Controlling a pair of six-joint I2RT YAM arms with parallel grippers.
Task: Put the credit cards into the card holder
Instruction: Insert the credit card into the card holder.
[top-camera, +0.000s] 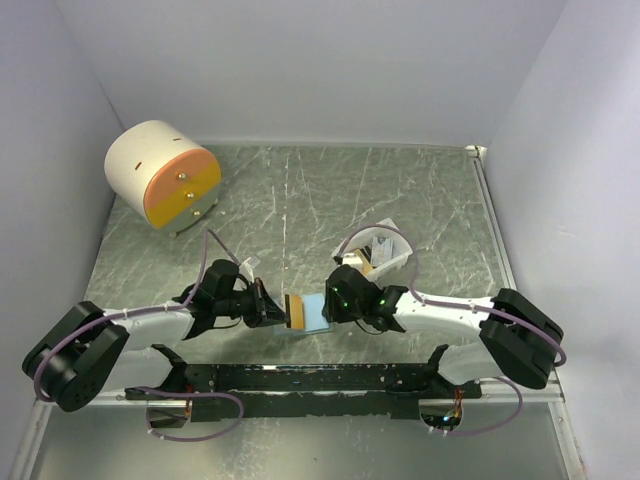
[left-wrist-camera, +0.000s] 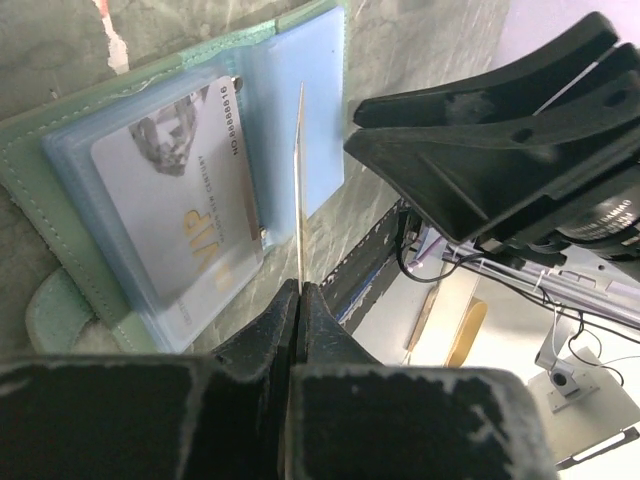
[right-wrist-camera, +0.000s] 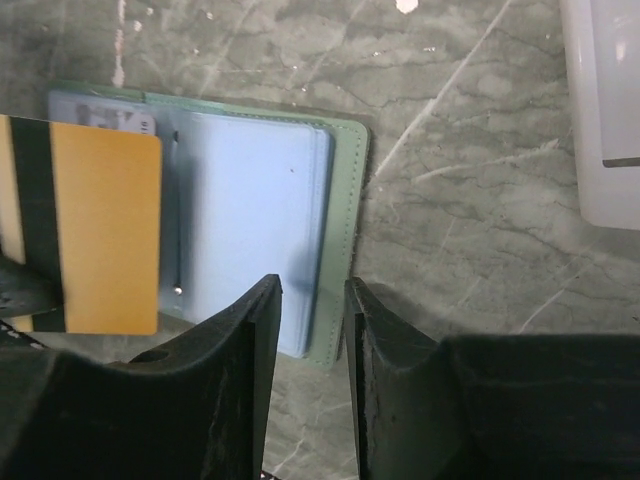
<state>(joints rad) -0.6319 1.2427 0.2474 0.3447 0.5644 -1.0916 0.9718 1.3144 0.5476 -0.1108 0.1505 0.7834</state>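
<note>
The card holder (top-camera: 318, 312) lies open on the table between my grippers, pale blue inside with a sage-green rim (right-wrist-camera: 347, 200). A grey VIP credit card (left-wrist-camera: 180, 205) sits in its left pocket. My left gripper (top-camera: 276, 311) is shut on an orange-gold credit card (right-wrist-camera: 105, 235) with a dark stripe. It holds the card at a slant just over the holder's blue pockets. My right gripper (right-wrist-camera: 313, 295) is open, its jaws a little apart and astride the holder's green right edge. In the left wrist view it (left-wrist-camera: 500, 150) looms over the holder.
A small white tray (top-camera: 383, 250) holding more cards stands just behind the right gripper, and its wall (right-wrist-camera: 605, 110) shows at the right of the right wrist view. A round cream-and-orange drawer cabinet (top-camera: 165, 185) stands at the far left. White walls close in the marbled table.
</note>
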